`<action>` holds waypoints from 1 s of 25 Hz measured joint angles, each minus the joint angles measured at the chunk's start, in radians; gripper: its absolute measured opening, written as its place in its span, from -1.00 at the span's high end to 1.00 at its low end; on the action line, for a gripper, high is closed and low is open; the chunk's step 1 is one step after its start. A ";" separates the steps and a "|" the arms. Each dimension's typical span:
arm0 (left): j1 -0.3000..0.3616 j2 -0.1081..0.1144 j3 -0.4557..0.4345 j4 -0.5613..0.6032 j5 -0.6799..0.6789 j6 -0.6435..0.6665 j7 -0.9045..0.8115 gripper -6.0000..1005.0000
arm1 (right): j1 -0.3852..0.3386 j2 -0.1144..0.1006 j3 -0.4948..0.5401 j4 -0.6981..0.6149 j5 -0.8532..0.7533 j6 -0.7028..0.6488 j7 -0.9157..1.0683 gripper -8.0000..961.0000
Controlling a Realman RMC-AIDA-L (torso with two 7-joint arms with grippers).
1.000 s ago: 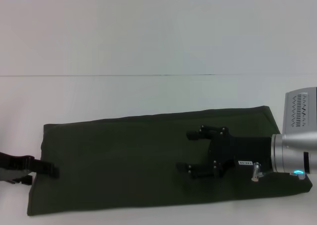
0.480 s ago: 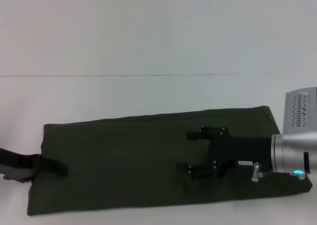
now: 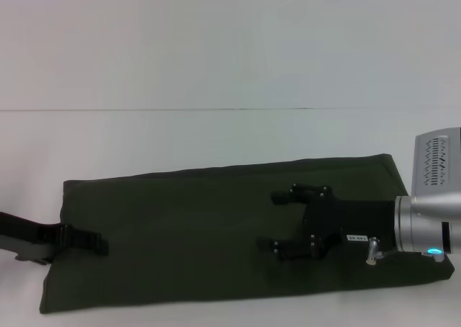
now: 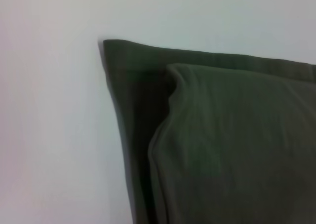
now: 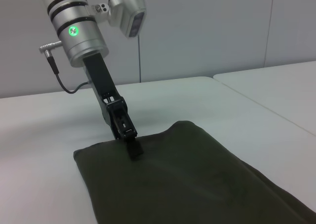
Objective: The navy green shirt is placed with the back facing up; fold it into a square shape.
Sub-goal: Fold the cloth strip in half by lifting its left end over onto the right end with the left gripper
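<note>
Since the navy green shirt (image 3: 216, 233) already lies as a long narrow band across the white table (image 3: 216, 68), I judge the lengthwise folds done and the crosswise folds into a square not yet made. Starting at the left, my left gripper (image 3: 97, 243) sits low at the band's left end, its tips reaching over the short edge onto the cloth; whether the fingers are apart or together, and whether any fabric is pinched between them, I cannot tell, since they read as one dark bar from the head and the left wrist view shows only the layered corner of the cloth. Moving along, the middle of the band lies flat and bare. Further right, my right gripper (image 3: 277, 221) rests over the right half with its two fingers spread apart, holding nothing. Its silver arm covers the shirt's right end, but the near right corner is in view.
</note>
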 joint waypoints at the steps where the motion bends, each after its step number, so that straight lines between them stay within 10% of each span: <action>1: 0.000 -0.001 0.000 0.000 -0.001 -0.002 0.000 -0.76 | 0.000 0.000 -0.001 0.000 0.000 0.000 0.000 -0.93; 25: -0.010 -0.021 -0.005 -0.008 -0.044 -0.022 -0.016 -0.75 | 0.000 0.000 -0.001 0.000 0.003 0.000 0.000 -0.93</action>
